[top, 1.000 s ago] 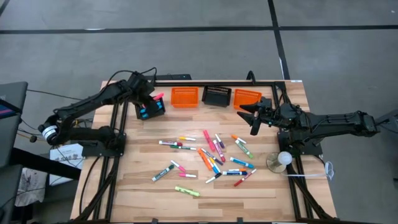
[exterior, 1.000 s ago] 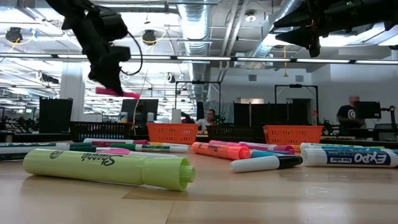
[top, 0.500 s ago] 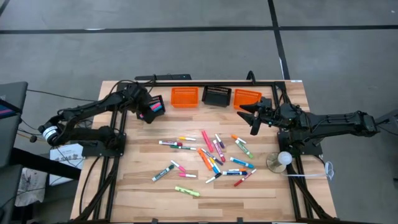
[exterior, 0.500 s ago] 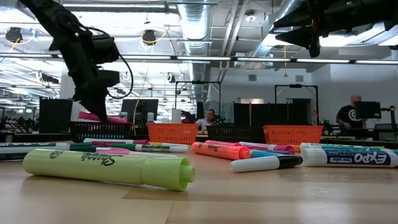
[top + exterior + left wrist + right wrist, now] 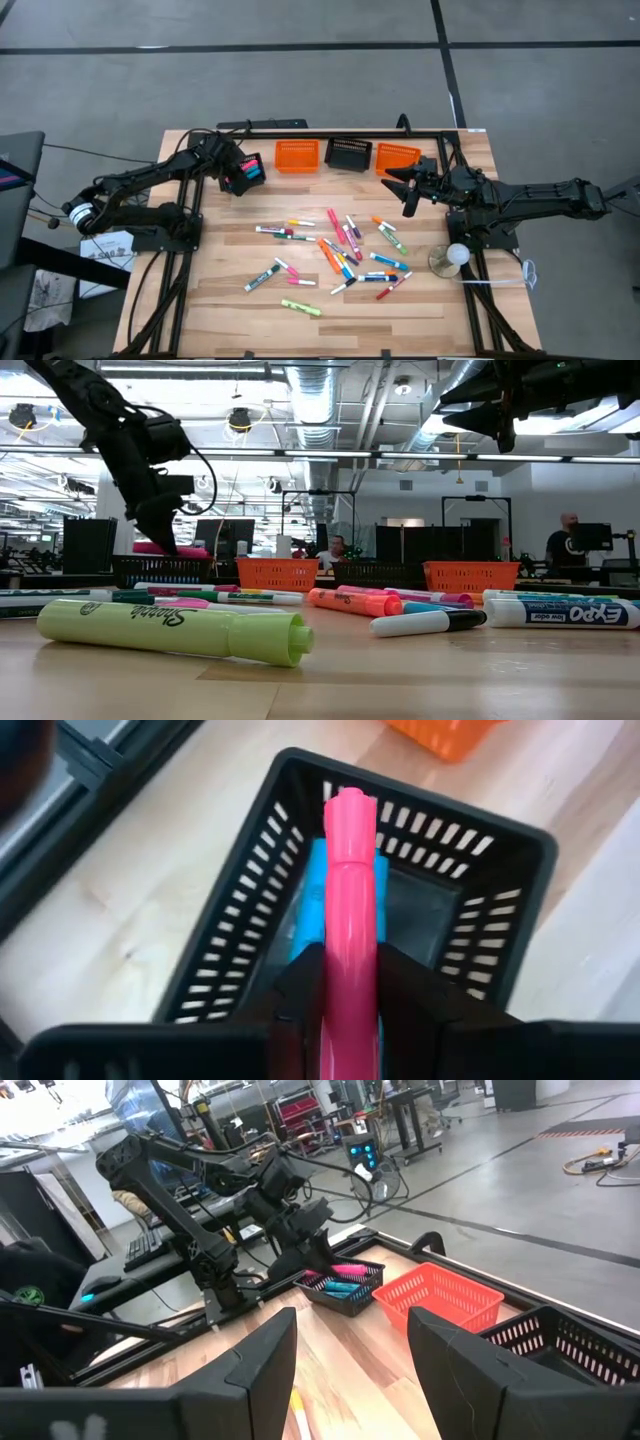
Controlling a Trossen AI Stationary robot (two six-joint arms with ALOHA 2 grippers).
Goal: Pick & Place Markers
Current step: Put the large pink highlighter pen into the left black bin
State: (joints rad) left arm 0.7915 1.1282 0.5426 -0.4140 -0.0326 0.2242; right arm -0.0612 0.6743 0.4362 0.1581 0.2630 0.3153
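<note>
One pink marker point(image 5: 349, 910) is pinched in your left gripper point(image 5: 345, 982), whose fingers point(image 5: 412, 982) press narrowly on its sides. You have it hanging over the black basket point(image 5: 242, 925) at the tabletop's point(image 5: 450, 300) far left corner, tip pointing across the basket's opening, with a blue marker point(image 5: 312, 910) already lying inside. Your right gripper point(image 5: 408, 184) hovers near the orange basket point(image 5: 397, 156) on the far right, its fingers point(image 5: 455, 1370) about half open around nothing. Most of the markers point(image 5: 340, 252) lie scattered across the middle of the tabletop, with a yellow-green one point(image 5: 301, 307) closest to the near edge
</note>
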